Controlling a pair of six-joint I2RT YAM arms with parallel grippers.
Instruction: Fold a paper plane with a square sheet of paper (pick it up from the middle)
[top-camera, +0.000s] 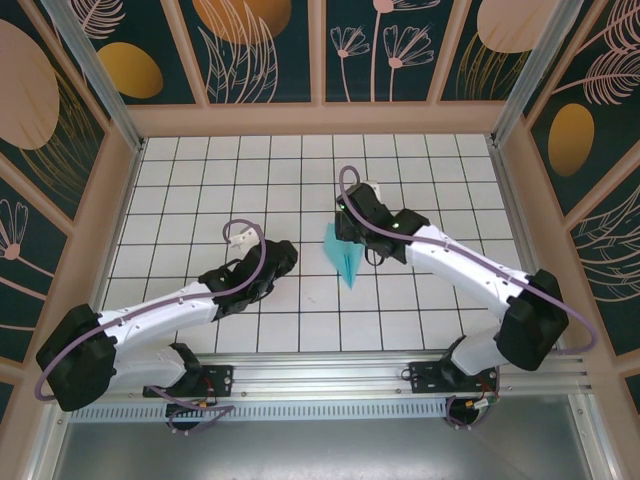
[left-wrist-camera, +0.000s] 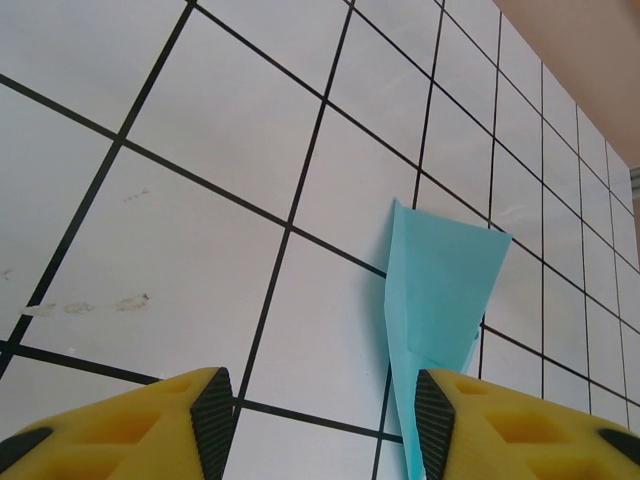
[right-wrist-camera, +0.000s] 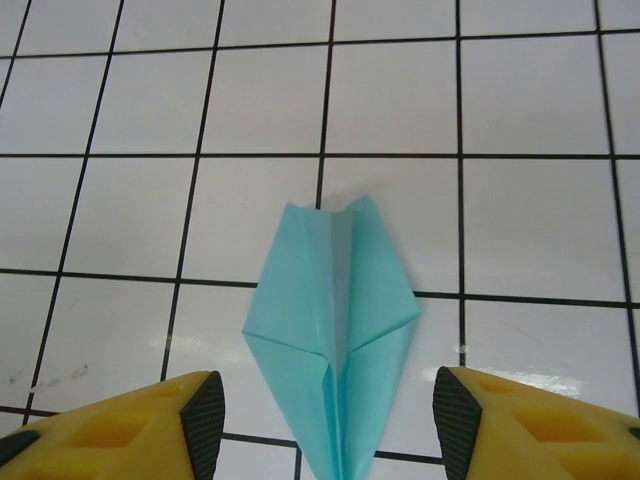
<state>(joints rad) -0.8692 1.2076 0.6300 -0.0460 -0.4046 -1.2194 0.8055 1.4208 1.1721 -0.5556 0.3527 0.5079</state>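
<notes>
Open-jawed and empty, the right gripper (right-wrist-camera: 330, 405) hangs over the paper plane (right-wrist-camera: 335, 300) lying near the middle of the table (top-camera: 200, 180), the left gripper (left-wrist-camera: 325, 405) open beside it, so a careless sweep from either could skew or unfold the light paper.

Paper plane (right-wrist-camera: 335, 340) thin matt creased paper; table (right-wrist-camera: 530, 90) glossy smooth tiles.

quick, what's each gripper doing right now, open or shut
left gripper: open, holding nothing
right gripper: open, paper plane on the table below it, not gripped
</notes>
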